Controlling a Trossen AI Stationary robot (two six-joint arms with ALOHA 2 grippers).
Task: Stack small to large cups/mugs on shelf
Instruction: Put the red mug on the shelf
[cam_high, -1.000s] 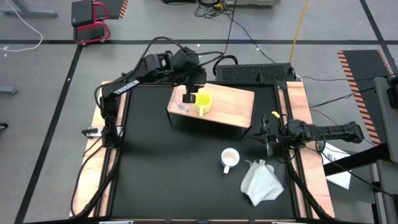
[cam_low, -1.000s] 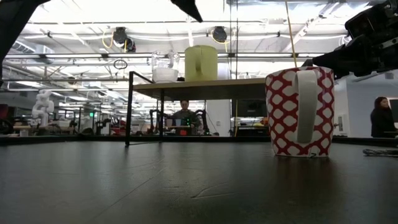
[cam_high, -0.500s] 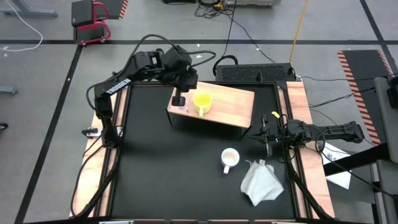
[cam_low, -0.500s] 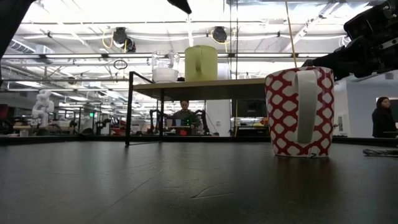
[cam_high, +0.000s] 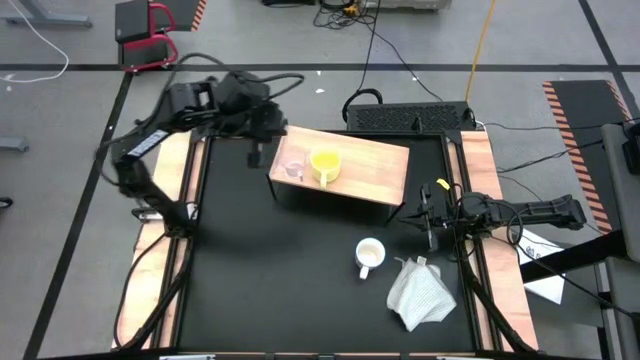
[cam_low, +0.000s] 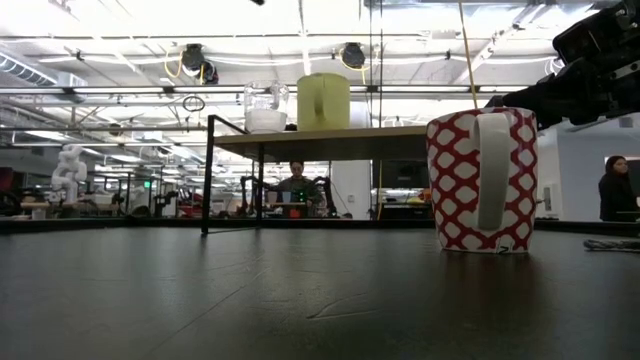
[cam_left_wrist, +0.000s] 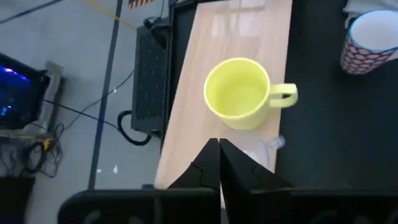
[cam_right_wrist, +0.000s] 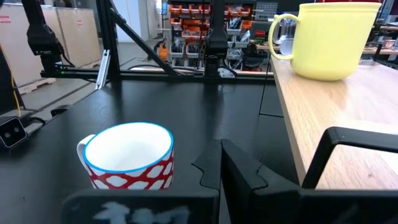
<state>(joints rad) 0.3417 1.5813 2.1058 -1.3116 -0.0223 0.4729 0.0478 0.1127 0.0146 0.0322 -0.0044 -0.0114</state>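
Logged on shelf (cam_high: 375, 165), left end: clear glass cup (cam_high: 293, 168) and yellow mug (cam_high: 325, 164) side by side; still outstanding, patterned white mug (cam_high: 369, 255) on table (cam_high: 250, 270) beside cloth (cam_high: 420, 292); left gripper (cam_high: 256, 152) closed empty off shelf's left edge, right gripper (cam_high: 430, 222) closed empty at table's right edge.

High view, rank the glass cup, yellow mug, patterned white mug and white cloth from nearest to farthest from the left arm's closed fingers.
1. Glass cup, at the shelf's end nearest the left gripper.
2. Yellow mug, beside the glass on the shelf.
3. Patterned white mug, down on the black tabletop, toward the right arm.
4. White cloth, just past that mug, farthest away.
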